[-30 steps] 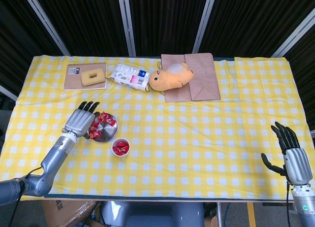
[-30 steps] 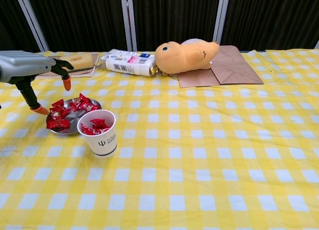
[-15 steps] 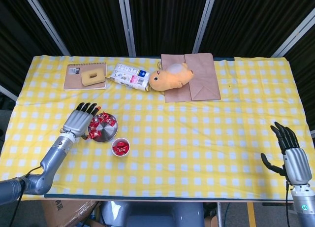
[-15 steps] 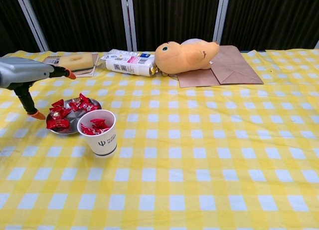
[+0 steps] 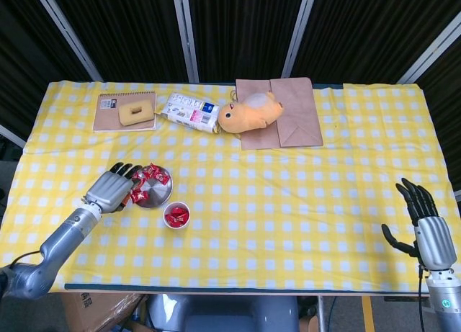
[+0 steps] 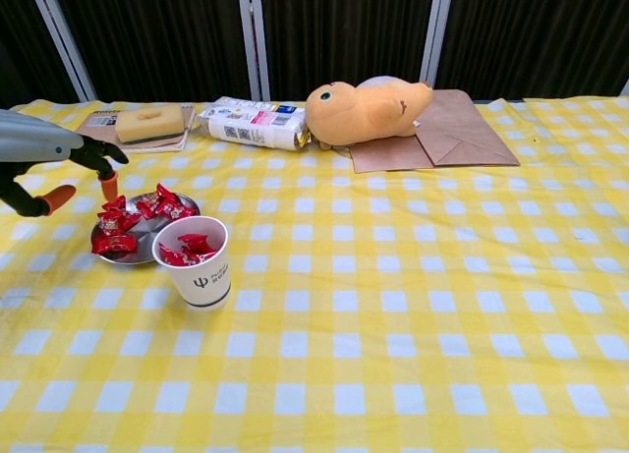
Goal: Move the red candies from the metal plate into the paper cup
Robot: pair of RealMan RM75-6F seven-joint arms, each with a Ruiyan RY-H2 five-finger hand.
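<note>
Left hand point(image 5: 110, 190) beside left rim of round metal plate point(image 5: 160, 196), above yellow checked tablecloth point(image 5: 288, 195); fingers point(image 6: 98, 162) spread, empty, tips over plate's left edge. Red wrapped candies point(image 6: 138, 217) heaped on plate; more inside white paper cup point(image 6: 200, 268), standing just beside plate on its near right. Right hand point(image 5: 426, 227) at table's near right corner, well apart, fingers extended, holding nothing.
</note>
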